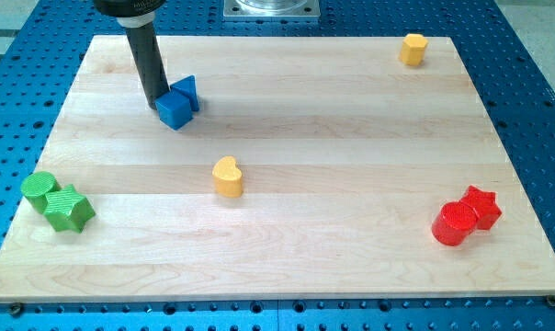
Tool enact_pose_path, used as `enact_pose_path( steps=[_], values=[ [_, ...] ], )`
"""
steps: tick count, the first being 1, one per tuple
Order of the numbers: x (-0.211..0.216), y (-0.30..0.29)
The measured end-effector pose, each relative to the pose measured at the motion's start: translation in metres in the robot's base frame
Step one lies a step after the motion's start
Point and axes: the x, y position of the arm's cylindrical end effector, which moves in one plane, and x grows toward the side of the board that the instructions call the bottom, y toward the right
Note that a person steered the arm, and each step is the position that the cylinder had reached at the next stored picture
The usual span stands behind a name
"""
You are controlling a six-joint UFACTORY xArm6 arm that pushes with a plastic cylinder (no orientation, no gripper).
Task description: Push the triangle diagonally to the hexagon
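A blue triangle (pixel 186 91) lies at the board's upper left, touching a blue cube (pixel 175 110) just below and left of it. A yellow hexagon (pixel 413 49) sits at the board's top right, far from the triangle. My tip (pixel 157 101) stands at the left side of the blue cube, touching or nearly touching it, and left of the triangle. The dark rod rises from the tip toward the view's top.
A yellow heart (pixel 228 176) lies near the board's middle. A green cylinder (pixel 39 189) and a green star (pixel 69 209) touch at the lower left. A red cylinder (pixel 453 223) and a red star (pixel 481 206) touch at the lower right. The wooden board (pixel 351 138) rests on a blue perforated table.
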Motion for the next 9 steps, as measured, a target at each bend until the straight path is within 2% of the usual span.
enact_pose_path(
  steps=[1,2,3,4,6,7,9],
  values=[
    [-0.032,0.040],
    [-0.043,0.125],
    [-0.042,0.064],
    [-0.009,0.095],
    [-0.035,0.213],
    [-0.031,0.162],
    [0.013,0.158]
  ],
)
